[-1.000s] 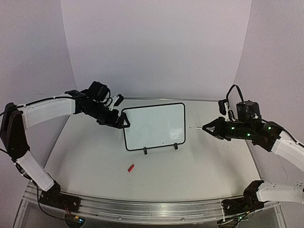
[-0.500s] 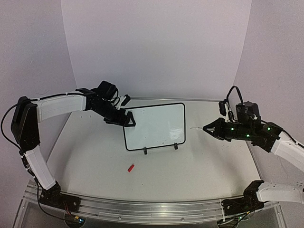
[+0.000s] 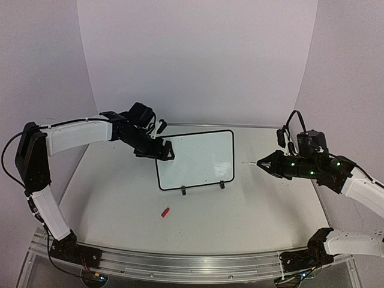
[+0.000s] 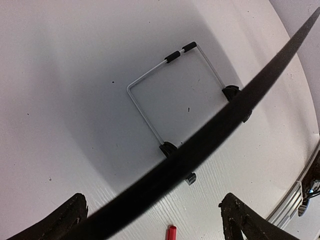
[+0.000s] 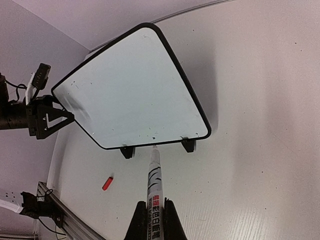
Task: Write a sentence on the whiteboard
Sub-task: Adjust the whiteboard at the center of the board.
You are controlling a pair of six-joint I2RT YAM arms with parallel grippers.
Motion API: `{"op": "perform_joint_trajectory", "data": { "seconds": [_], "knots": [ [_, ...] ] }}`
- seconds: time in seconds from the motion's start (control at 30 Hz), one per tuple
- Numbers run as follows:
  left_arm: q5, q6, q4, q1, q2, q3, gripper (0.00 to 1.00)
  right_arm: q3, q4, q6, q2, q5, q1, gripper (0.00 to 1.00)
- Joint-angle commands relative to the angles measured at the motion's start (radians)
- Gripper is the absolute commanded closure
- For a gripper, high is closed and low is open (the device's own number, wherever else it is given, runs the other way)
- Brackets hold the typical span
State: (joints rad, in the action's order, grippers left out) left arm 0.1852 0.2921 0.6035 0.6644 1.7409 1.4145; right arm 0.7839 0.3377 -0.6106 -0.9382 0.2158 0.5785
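Your left gripper gaped; the edge of the black-framed white rectangular whiteboard ran blurred between its fingers, contact unclear. Your right gripper clamped a slim white marker, with the board just ahead of its tip.

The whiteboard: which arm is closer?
Left. Left jaws stand open at the top-left corner of the whiteboard; right jaws, shut on a marker, sit apart off its right edge.

whiteboard: white, black frame | marker: white barrel, black stripes, red lettering | cap: red | counter: white
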Motion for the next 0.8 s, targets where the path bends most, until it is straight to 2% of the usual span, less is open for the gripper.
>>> {"op": "perform_joint_trajectory", "data": {
  "seconds": [0.0, 0.77],
  "knots": [
    [-0.011, 0.038, -0.007, 0.015, 0.008, 0.060, 0.08, -0.016, -0.032, -0.004, 0.009, -0.026, 0.000, 1.00],
    [-0.052, 0.105, -0.052, 0.059, 0.073, 0.102, 0.08, -0.042, -0.032, -0.013, 0.029, -0.039, 0.000, 1.00]
  ]
}}
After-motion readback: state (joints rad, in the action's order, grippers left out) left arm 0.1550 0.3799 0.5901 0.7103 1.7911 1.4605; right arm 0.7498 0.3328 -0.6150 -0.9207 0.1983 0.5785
